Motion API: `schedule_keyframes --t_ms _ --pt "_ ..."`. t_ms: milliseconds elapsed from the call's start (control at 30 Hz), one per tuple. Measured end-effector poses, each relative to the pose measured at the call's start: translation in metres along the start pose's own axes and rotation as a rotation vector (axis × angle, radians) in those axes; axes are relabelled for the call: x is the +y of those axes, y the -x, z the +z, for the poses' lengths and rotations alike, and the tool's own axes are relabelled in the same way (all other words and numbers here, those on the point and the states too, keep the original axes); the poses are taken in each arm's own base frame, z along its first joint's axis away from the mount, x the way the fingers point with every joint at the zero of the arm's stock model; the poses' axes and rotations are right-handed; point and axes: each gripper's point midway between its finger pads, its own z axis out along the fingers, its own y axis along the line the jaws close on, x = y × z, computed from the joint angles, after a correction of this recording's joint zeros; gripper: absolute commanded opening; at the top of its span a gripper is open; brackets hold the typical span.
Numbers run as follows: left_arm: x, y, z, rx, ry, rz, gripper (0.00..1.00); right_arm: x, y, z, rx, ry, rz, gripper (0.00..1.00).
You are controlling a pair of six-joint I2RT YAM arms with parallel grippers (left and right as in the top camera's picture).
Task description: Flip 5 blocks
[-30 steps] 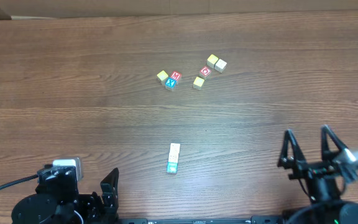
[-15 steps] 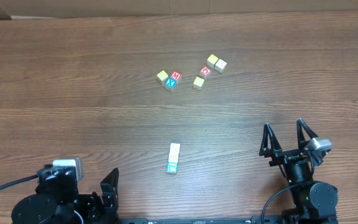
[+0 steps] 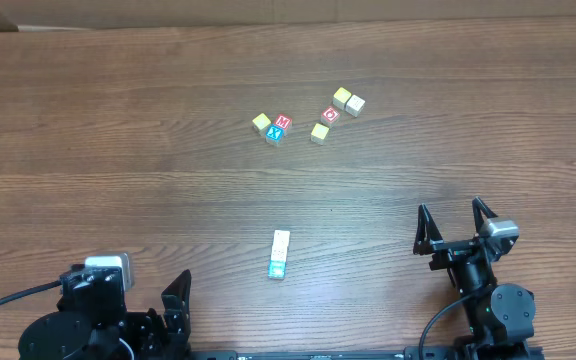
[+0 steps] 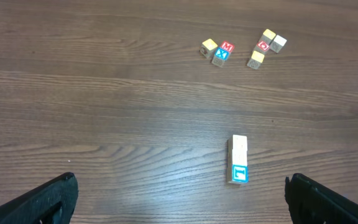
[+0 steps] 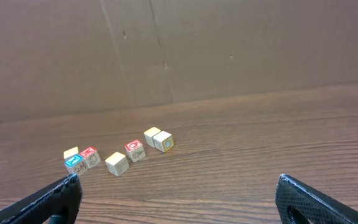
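Several small wooden blocks lie in a loose cluster at the far middle of the table: a yellow block (image 3: pixel 261 123), a red M block (image 3: pixel 283 122) beside a blue X block (image 3: pixel 275 133), a red O block (image 3: pixel 331 114) and others. Two more lie end to end nearer me, a cream block (image 3: pixel 281 240) and a teal L block (image 3: pixel 278 268), (image 4: pixel 239 174). My left gripper (image 4: pixel 182 202) is open at the near left, with the teal block just ahead between its fingers' line. My right gripper (image 3: pixel 451 215), (image 5: pixel 179 196) stands open and empty at the near right, facing the cluster (image 5: pixel 117 163).
The wooden table (image 3: pixel 118 150) runs bare to the left and right of the blocks. A brown cardboard wall (image 5: pixel 179 50) stands behind the far edge. The left arm's wrist and gripper fill the near left corner.
The right arm has swung left and a little forward from the near right edge, its gripper staying open. The left arm and the blocks have not moved.
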Motion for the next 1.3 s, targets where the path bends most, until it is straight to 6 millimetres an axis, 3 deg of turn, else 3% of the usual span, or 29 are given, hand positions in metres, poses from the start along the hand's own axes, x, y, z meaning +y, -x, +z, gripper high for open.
schedule_keyframes --t_ms 1300 --pt "-0.0009 0.005 -0.0001 -0.02 -0.003 0.002 1.0 0.0001 0.0001 0.0 0.0 0.0 -0.008 1.0"
